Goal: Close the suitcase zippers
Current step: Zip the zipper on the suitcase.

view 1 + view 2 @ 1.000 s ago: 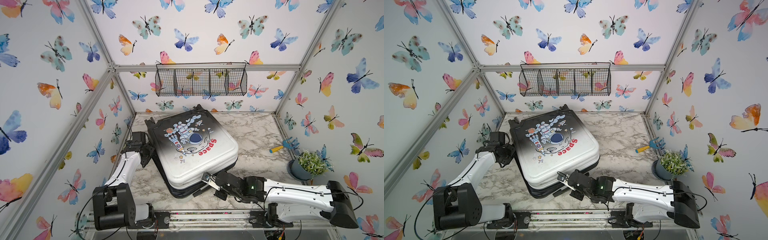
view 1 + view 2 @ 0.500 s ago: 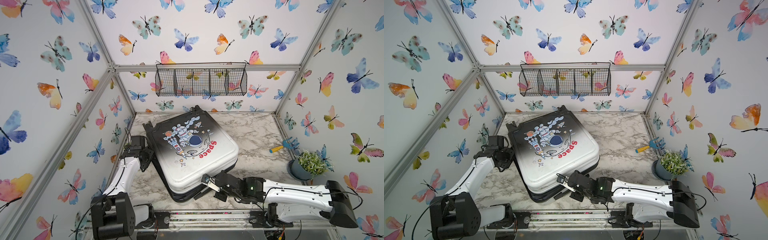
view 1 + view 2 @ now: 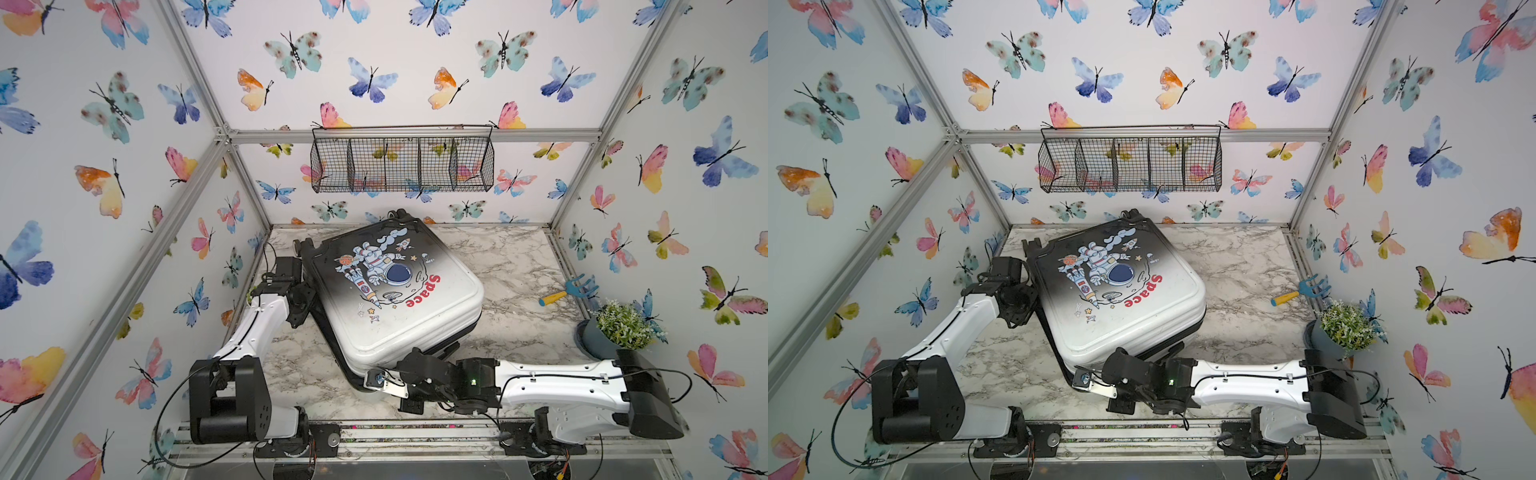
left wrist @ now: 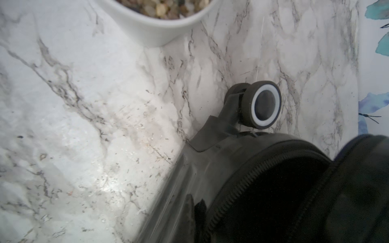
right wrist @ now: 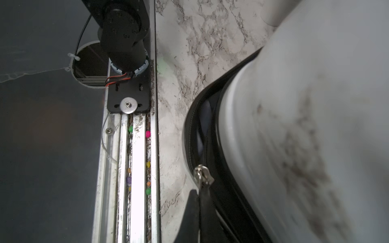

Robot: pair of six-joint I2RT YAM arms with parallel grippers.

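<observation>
Jaws of right gripper squeezed fully together on metal pull at near corner of suitcase, flat and print-up on table. Ahead of pull, zipper track gaping, curving round that corner toward left arm's side; right arm nearer, likely drag along that curve. At suitcase's left rim near 1 wheel, left gripper closed, grasp unclear. Pinch and gap shown only by right wrist view, hidden in both top views
</observation>
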